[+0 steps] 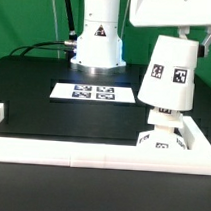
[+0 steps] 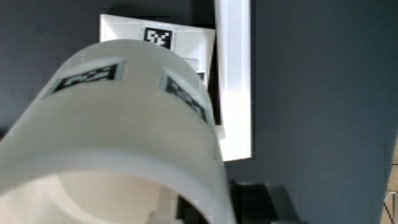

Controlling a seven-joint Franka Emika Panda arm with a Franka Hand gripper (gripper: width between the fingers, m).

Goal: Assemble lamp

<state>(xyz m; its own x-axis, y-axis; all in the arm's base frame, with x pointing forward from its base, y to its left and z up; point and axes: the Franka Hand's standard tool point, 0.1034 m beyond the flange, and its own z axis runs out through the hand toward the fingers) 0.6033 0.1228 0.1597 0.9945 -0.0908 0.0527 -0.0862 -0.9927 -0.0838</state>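
Shade (image 1: 167,72) hangs tilted under the gripper (image 1: 176,30), grasped at its top, right above the base (image 1: 158,137) w/ bulb at table's 4 o'clock corner by the white rail (image 1: 101,153). Marker board (image 1: 92,92) sits mid-table, approx 10 o'clock from the base.

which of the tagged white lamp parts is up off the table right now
The cone-shaped shade, held tilted in the air above the base; the base is the part down on the table beside the white wall.

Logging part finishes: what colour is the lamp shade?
Matte white with black-and-white square tags; the lamp shade shows best in the exterior view.
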